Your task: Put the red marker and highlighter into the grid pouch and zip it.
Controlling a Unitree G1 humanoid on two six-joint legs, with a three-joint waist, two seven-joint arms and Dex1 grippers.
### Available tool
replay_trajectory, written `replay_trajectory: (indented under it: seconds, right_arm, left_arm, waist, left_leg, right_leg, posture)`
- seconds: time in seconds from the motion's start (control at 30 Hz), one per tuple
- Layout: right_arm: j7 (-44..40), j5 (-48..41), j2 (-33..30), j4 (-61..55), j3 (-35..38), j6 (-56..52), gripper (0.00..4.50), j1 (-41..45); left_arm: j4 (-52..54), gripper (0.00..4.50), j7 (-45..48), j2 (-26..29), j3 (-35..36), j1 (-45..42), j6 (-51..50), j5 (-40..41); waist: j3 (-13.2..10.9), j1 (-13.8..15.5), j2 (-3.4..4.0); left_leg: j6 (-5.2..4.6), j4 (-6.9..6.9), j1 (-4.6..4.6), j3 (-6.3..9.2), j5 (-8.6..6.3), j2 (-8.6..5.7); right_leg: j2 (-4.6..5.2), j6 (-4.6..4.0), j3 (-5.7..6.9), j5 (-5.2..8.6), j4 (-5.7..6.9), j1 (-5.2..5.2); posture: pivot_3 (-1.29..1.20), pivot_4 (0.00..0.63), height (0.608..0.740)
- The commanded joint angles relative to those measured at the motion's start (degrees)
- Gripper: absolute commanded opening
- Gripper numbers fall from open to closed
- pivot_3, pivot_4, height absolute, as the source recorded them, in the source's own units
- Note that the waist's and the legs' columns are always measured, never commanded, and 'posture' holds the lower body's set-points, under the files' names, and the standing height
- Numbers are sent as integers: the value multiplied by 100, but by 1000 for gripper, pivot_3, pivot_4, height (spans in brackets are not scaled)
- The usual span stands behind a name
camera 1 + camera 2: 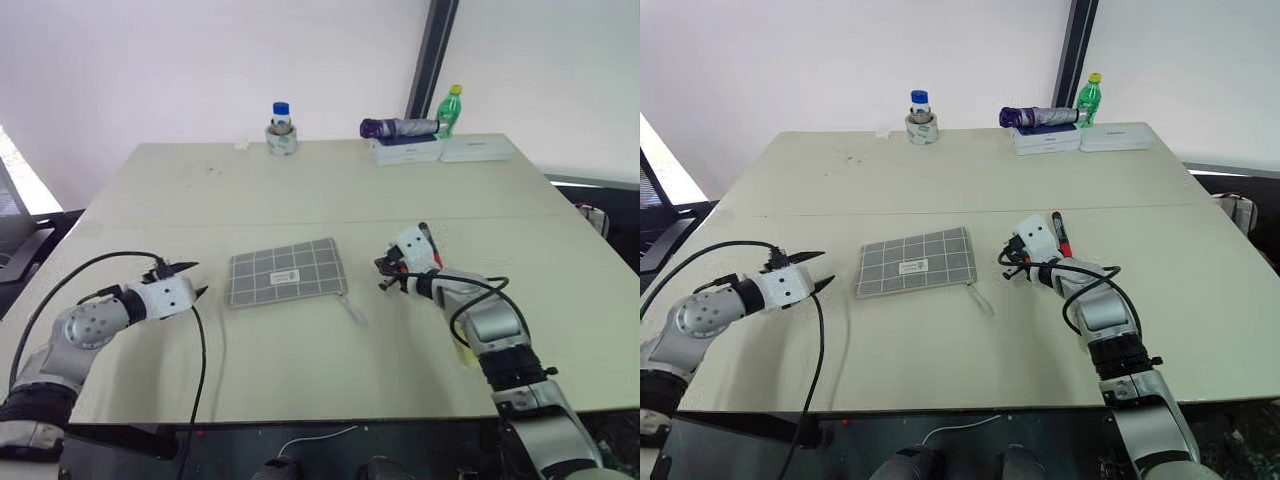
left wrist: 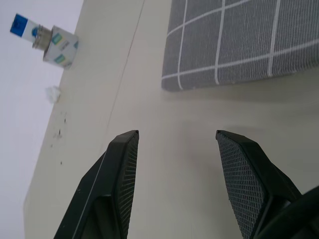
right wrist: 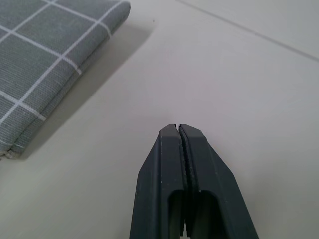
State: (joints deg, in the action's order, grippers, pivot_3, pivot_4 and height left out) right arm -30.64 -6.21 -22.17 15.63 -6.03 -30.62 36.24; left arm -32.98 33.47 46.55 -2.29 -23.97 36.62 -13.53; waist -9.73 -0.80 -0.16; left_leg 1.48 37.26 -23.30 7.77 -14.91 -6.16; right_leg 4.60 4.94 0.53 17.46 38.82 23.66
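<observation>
The grid pouch (image 1: 287, 272) lies flat in the middle of the table, label up, its pale pull cord (image 1: 352, 308) trailing from the near right corner. My left gripper (image 1: 195, 278) hovers open just left of the pouch, with nothing between its fingers (image 2: 124, 164). My right gripper (image 3: 178, 127) is shut on nothing, just right of the pouch and pointing at it. The red marker (image 1: 1061, 232) lies on the table behind my right wrist. A small yellow patch (image 1: 463, 350) shows beside my right forearm; I cannot tell whether it is the highlighter.
At the far edge stand a blue-capped bottle on a tape roll (image 1: 281, 130), a purple folded umbrella (image 1: 400, 127) on white boxes (image 1: 440, 150), and a green bottle (image 1: 452, 108). A seam (image 1: 300, 222) runs across the table behind the pouch.
</observation>
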Motion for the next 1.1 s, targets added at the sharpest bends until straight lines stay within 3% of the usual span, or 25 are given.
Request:
replay_trajectory:
  seconds: [0.03,0.33,0.7,1.1]
  right_arm:
    - [25,91,165,66,-86,41,55,260]
    - [-82,293,641,791,-315,398,55,745]
    - [-398,375,730,937,-399,656,55,715]
    - [-431,449,597,908,-298,836,55,862]
  left_arm:
    - [-252,2590,-242,-46,-148,-251,432,-185]
    - [-719,2590,-195,-138,-593,-592,1064,-337]
    - [-649,2590,-116,-97,-568,-529,1199,-231]
    - [149,2590,379,-344,-428,-360,647,643]
  waist:
    - [0,-25,-1]
    - [1,-87,-2]
    - [3,-170,-4]
    - [3,-179,-4]
  left_leg:
    - [0,1,0,0,1,0]
    - [12,-2,-6,-14,9,1]
    - [12,-2,-7,-14,11,0]
    - [13,-1,-9,-14,12,1]
  right_leg:
    - [0,0,-1,0,6,2]
    - [-5,0,-19,0,37,34]
    - [-5,0,-20,0,39,36]
    - [-5,0,-21,0,42,40]
  posture:
    - [0,150,740]
    - [0,150,740]
    - [0,150,740]
    - [0,150,740]
